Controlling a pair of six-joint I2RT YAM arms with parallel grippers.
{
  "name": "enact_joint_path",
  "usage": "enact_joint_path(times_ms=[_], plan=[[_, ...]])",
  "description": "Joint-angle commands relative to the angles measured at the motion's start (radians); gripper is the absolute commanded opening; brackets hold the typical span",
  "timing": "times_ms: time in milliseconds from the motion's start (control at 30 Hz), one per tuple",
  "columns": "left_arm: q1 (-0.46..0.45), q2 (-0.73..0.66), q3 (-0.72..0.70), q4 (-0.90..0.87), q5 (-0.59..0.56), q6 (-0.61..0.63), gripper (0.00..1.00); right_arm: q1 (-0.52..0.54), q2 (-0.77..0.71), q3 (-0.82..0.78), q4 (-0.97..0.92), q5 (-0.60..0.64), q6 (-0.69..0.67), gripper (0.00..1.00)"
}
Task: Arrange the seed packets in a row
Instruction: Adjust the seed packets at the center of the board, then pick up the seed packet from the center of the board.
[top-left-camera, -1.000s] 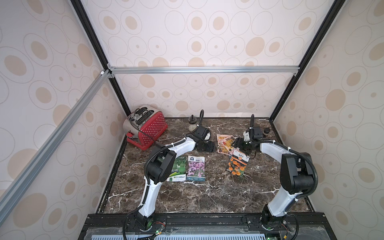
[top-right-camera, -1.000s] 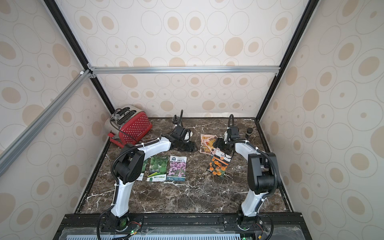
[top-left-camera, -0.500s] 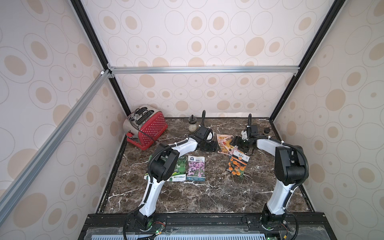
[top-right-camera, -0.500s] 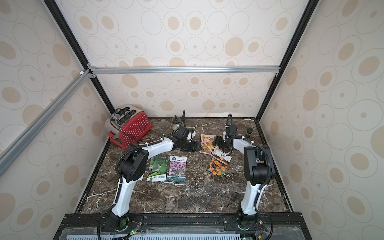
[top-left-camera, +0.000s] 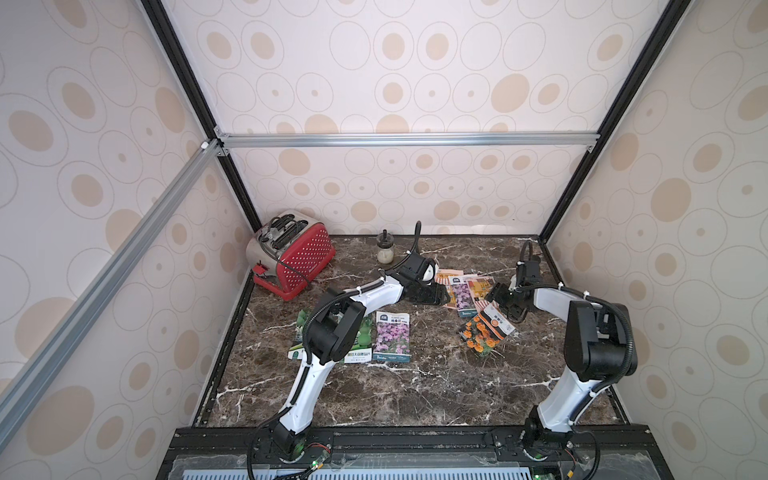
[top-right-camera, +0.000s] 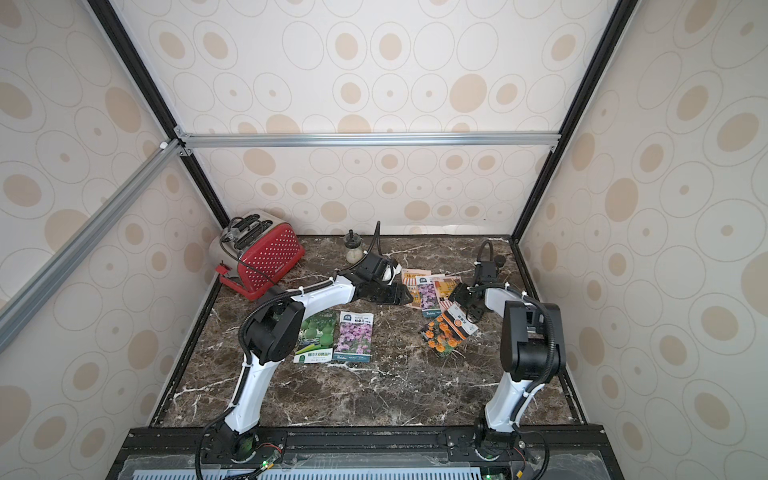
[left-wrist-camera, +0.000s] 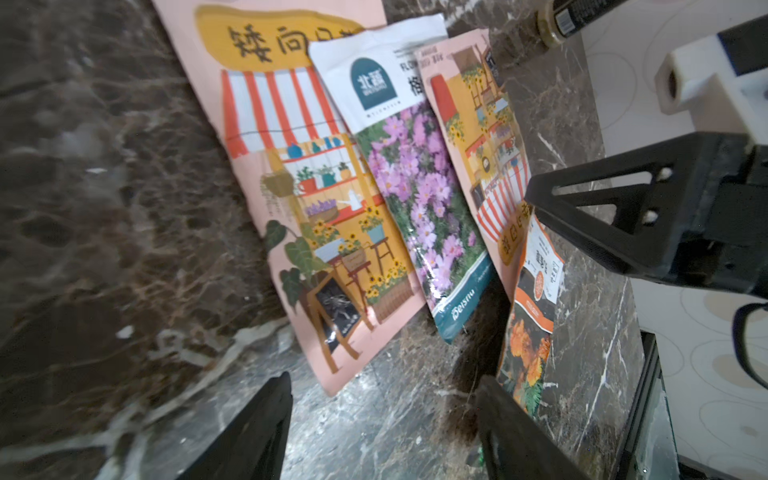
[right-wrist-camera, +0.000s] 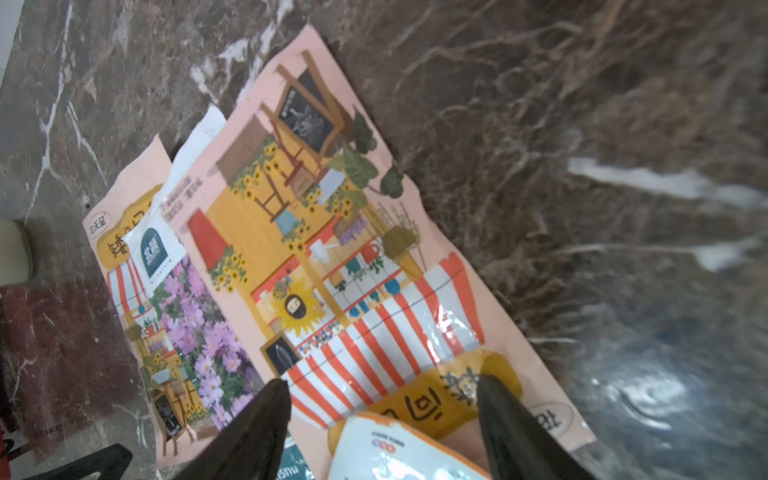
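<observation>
Three seed packets lie side by side at the front left: two green ones, partly under my left arm, and a purple flower one (top-left-camera: 392, 340) (top-right-camera: 354, 336). Farther back is an overlapping pile: a peach shop-front packet (left-wrist-camera: 299, 208) (top-left-camera: 449, 275), a purple flower packet (left-wrist-camera: 415, 199) (top-left-camera: 461, 295) and a second peach packet (right-wrist-camera: 332, 249) (top-left-camera: 478, 286). An orange marigold packet (top-left-camera: 486, 332) (left-wrist-camera: 532, 324) overlaps that pile's near edge. My left gripper (top-left-camera: 442, 297) (left-wrist-camera: 382, 415) is open and empty at the pile's left edge. My right gripper (top-left-camera: 498, 297) (right-wrist-camera: 382, 415) is open above the marigold packet's top (right-wrist-camera: 395, 449).
A red toaster (top-left-camera: 291, 253) stands at the back left with a small glass jar (top-left-camera: 384, 251) beside it. A small dark-capped bottle (top-right-camera: 498, 261) sits near the back right corner. Patterned walls close in the marble table (top-left-camera: 415, 395) on three sides.
My left gripper has moved right, up to the pile of packets. The right arm has shifted a little by the pile. Both jaws stay as wide as before.
</observation>
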Motion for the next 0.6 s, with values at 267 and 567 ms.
enact_joint_path(times_ms=[267, 567], plan=[[-0.085, 0.103, 0.117, 0.071, 0.065, -0.113, 0.71, 0.024, -0.088, 0.028, 0.055, -0.092, -0.032, 0.70], [-0.085, 0.175, 0.182, 0.098, 0.058, -0.152, 0.70, 0.026, 0.078, 0.175, 0.085, -0.175, -0.037, 0.63]])
